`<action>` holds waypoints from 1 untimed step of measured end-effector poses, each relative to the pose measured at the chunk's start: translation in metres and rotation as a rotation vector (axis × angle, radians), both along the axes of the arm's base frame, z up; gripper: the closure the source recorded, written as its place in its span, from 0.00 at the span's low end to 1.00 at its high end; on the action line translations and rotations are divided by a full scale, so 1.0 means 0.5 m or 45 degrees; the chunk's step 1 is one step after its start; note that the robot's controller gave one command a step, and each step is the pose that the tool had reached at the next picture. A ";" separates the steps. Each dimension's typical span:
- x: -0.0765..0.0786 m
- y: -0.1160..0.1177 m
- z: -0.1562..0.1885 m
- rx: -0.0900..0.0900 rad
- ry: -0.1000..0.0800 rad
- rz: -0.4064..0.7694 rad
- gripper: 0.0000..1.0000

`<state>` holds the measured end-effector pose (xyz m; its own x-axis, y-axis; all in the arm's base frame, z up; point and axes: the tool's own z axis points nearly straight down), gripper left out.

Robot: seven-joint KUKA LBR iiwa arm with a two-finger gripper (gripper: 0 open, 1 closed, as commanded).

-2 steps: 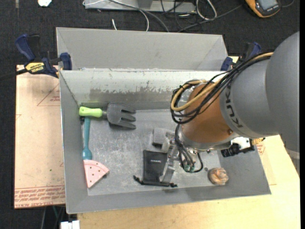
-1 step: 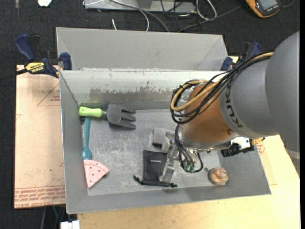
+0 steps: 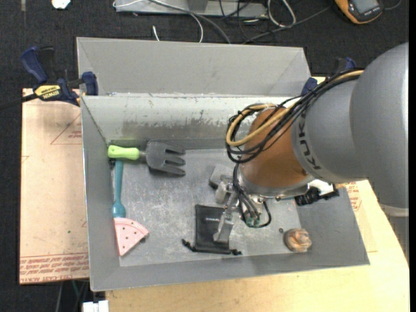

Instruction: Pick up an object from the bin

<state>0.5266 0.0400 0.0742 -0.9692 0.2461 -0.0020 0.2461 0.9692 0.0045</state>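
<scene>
— What do the fingers have?

— You see the fingers (image 3: 225, 223) low over a flat black thing (image 3: 208, 231) at the front middle of the bin (image 3: 162, 119), with their metal tips at its right part. How wide they stand, or whether they grip it, I cannot tell. The orange wrist cover (image 3: 273, 158) and the cables (image 3: 250, 125) hide their upper part.

— And nearby?

— A brown round lump (image 3: 298, 240) lies apart, toward the view's right. A grey tool with green handle (image 3: 156, 156) and a pink fan-shaped piece (image 3: 129, 234) lie well apart at the left.
</scene>
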 end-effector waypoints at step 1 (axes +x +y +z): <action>0.017 -0.016 -0.007 0.001 0.002 0.023 1.00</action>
